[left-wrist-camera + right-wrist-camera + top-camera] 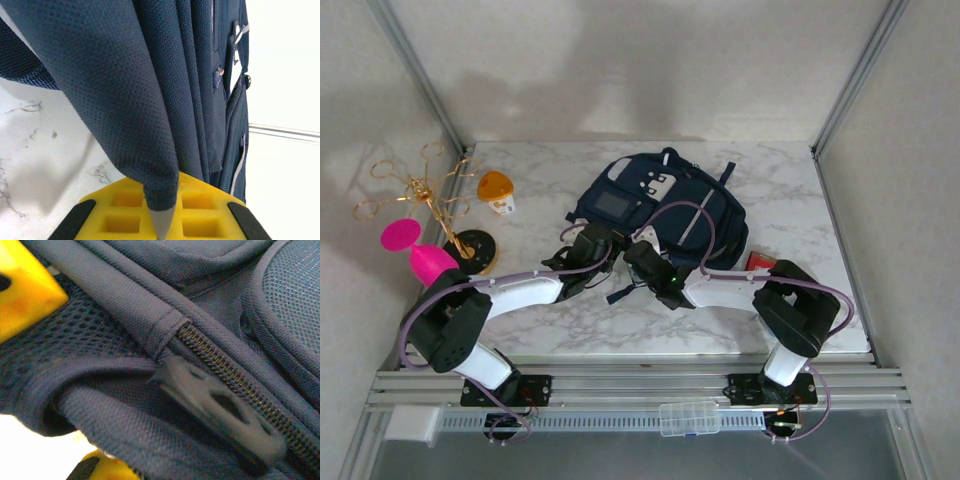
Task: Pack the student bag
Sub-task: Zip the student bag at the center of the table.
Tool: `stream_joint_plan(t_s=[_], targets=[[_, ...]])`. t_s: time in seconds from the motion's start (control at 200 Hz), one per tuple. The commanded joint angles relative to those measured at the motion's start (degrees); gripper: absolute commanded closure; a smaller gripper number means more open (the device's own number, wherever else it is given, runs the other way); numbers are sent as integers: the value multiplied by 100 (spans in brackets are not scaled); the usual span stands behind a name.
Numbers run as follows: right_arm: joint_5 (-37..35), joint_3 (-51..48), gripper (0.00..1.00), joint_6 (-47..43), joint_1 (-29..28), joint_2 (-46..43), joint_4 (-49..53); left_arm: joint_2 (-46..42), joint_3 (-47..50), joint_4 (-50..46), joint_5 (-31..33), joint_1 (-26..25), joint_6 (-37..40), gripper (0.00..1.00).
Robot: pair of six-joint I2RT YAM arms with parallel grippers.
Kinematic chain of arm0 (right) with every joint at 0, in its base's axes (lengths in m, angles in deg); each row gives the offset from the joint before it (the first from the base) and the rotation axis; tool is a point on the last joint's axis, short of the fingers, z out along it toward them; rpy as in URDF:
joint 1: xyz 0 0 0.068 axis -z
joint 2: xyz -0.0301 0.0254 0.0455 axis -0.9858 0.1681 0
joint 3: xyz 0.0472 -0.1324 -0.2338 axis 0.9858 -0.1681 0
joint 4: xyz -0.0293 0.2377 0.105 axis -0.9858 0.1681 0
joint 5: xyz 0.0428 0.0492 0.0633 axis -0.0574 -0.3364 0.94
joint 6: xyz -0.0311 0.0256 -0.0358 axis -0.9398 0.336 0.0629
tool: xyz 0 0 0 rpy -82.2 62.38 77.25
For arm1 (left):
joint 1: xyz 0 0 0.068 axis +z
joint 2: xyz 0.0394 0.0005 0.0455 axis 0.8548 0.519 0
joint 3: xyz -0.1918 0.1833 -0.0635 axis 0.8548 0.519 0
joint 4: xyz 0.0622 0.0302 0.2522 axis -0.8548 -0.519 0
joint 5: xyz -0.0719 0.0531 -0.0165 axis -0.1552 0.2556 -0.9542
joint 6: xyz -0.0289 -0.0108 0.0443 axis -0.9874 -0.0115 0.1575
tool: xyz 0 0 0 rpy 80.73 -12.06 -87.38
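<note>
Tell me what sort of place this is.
Probably a robot test cell in a lab: a marble-look table walled by white panels on aluminium framing, two arms bolted to its near rail, and props like the student bag.

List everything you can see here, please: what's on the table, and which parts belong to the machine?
navy-blue fabric backpack: one, navy with a grey-white stripe, middle of the table
gold wire stand: one, gold with a round base, table's left edge
small orange-lidded tub: one, orange and white, between stand and backpack
bright pink object: one, pink, by the stand's base; I can't tell what it is
small red item: one, red, right of the backpack, partly hidden
clear plastic compartment box: one, transparent, on the near metal rail
marble-patterned table: one, white with grey veins
left arm: one, white and black, jaws shut on a backpack fold
right arm: one, white and black, jaws shut beside the backpack's zip
</note>
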Motion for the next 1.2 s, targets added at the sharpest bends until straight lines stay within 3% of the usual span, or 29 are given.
stream_joint_plan(t_s=[0.0,0.235,0.35,0.481,0.606,0.761,0.876,1.196], targets=[[56,-293,100,225,101,-420,34,-326,-84,110,-136,43,62,100],[396,-1005,100,503,97,-1047,325,-313,-109,-91,-198,349,214,100],[938,-1311,100,284,89,-1368,175,-363,-83,-58,-228,409,232,100],[1326,-988,100,466,45,-1368,242,-302,-65,56,-401,316,127,100],[1702,-479,82,754,-76,-1100,227,-207,-141,250,-488,195,86,100],[1220,250,68,1239,-73,-607,892,-205,-241,256,-547,34,68,100],[1311,491,60,1455,-57,-454,997,-237,-232,281,-570,-29,21,100],[758,826,57,1357,240,-315,1622,-238,-188,426,-659,-109,-31,100]])
